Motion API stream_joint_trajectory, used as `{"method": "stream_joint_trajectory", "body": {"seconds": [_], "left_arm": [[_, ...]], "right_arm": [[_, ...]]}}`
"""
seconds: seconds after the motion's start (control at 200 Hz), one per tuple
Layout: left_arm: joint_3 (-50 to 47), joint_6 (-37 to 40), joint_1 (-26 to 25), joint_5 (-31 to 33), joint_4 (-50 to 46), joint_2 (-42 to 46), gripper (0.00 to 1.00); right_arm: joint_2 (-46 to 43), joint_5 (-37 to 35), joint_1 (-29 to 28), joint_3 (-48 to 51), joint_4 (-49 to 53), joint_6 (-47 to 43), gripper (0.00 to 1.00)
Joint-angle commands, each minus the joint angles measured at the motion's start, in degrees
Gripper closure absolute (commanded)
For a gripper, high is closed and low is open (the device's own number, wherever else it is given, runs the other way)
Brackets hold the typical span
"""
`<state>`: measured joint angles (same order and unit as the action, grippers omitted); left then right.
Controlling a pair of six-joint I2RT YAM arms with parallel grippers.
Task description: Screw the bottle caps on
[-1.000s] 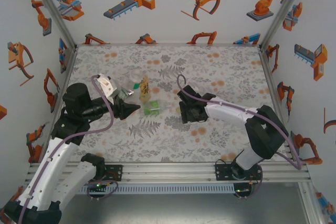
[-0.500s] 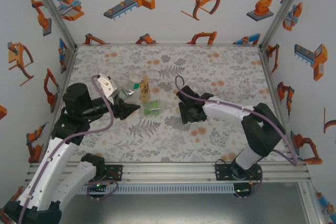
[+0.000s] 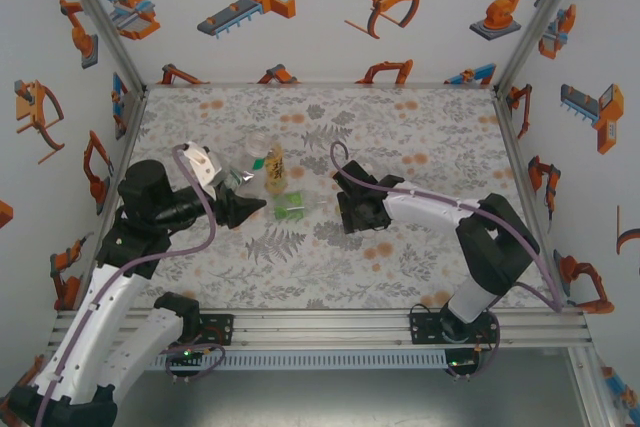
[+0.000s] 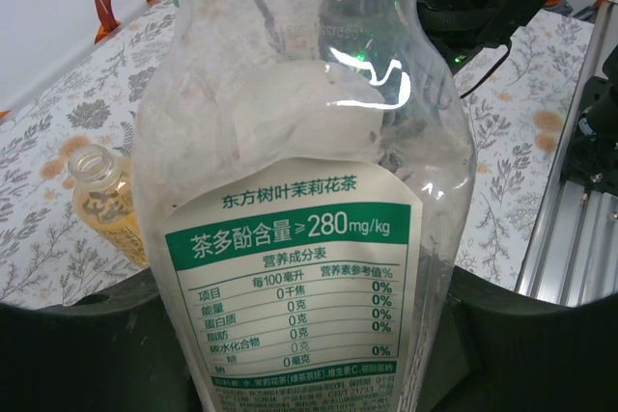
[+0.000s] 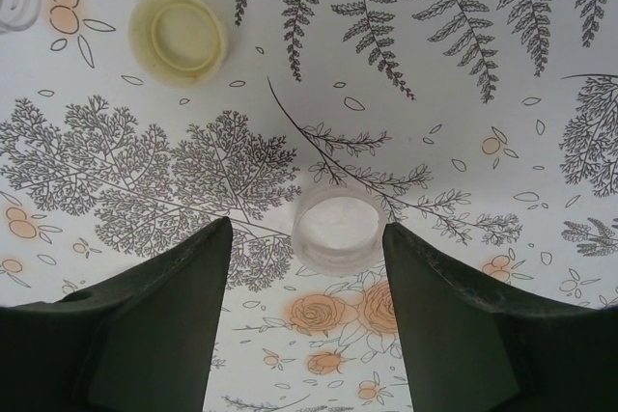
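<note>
One whitish round plastic cap [image 5: 334,229] lies between the open right gripper [image 5: 307,238]; the left gripper [image 3: 245,209] clenches a slim green-labelled clear bottle [image 4: 299,142].

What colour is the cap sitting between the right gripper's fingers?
The cap is whitish, almost translucent; the right wrist view shows it best.
</note>
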<state>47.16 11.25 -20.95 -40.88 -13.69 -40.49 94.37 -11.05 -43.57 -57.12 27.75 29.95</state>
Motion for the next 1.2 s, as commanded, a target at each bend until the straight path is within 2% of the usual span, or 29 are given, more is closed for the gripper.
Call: {"method": "stream_joint_trajectory", "body": {"seconds": [0.0, 0.676, 1.046, 1.197], "left_arm": [[-0.49, -0.21, 0.34, 0.52, 1.83, 0.79, 1.0], [-1.01, -0.21, 0.34, 1.18, 2.37, 1.63, 0.99], [-0.64, -0.43, 0.3, 1.12, 2.07, 0.42, 0.98], [-0.66, -0.43, 0.35, 1.14, 2.03, 0.02, 0.97]], "right_arm": [[0.73, -0.97, 0.24, -1.01, 0.53, -0.51, 0.4], [2.75, -2.21, 0.26, -0.04, 1.1, 0.22, 0.43], [3.19, 0.71, 1.77, 1.64, -0.06, 2.14, 0.53], [2.11, 2.18, 2.68, 2.61, -1.35, 2.39, 0.67]]}}
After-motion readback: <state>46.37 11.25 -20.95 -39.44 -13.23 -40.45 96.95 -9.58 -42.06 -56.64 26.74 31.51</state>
